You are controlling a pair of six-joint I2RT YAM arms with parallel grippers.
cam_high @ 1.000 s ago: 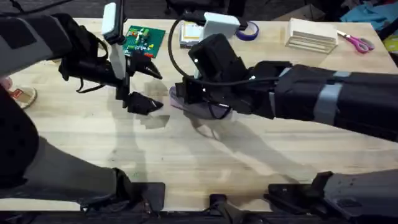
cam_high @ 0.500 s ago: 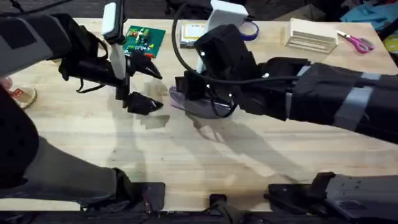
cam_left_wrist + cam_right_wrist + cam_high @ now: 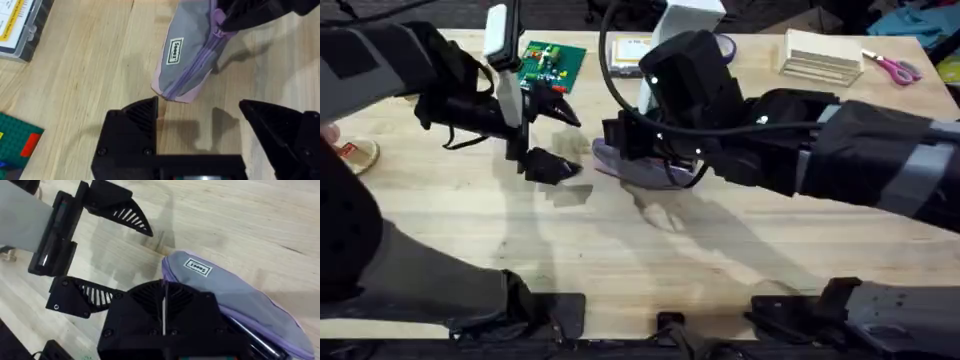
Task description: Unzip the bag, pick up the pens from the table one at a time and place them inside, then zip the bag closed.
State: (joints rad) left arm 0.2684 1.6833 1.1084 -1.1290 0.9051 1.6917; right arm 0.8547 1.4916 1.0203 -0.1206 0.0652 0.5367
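Left hand (image 3: 548,140) hangs wide open over the desk (image 3: 620,250), fingers spread, gripping nothing, just off the nine o'clock end of the bag (image 3: 645,168). Right hand (image 3: 165,305) sits pressed shut, fingers together, right on top of the lilac-and-grey bag at its zipper line; whether it pinches the pull, can't tell. Since a second ago the right arm has risen a little; the left hasn't budged.
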